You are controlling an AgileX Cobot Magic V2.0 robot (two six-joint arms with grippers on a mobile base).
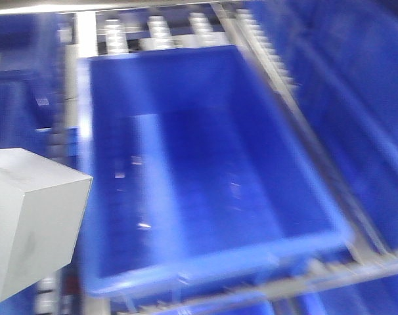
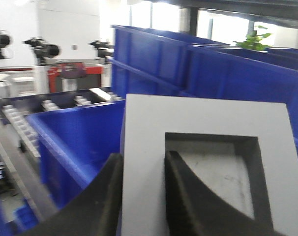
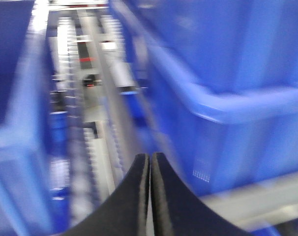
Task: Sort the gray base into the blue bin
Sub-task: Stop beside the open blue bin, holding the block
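Note:
The gray base point(image 2: 208, 132) fills the left wrist view, its square recess facing the camera. My left gripper point(image 2: 143, 160) is shut on the base's left wall, one finger outside it and one finger inside the recess. In the front view the gray base point(image 1: 31, 220) hangs at the lower left, beside the left rim of the blue bin point(image 1: 219, 262), which stands open and looks empty. The blue bin's rim also shows in the left wrist view point(image 2: 60, 142) to the left of the base. My right gripper point(image 3: 150, 158) is shut and empty above a roller rack.
The bin rests on a sloped roller rack point(image 1: 159, 33) with metal rails point(image 1: 304, 125). More blue crates point(image 1: 356, 79) stand to the right and behind point(image 2: 154, 54). In the right wrist view a blue crate point(image 3: 223, 93) stands at right beside roller tracks point(image 3: 80, 123). The views are motion-blurred.

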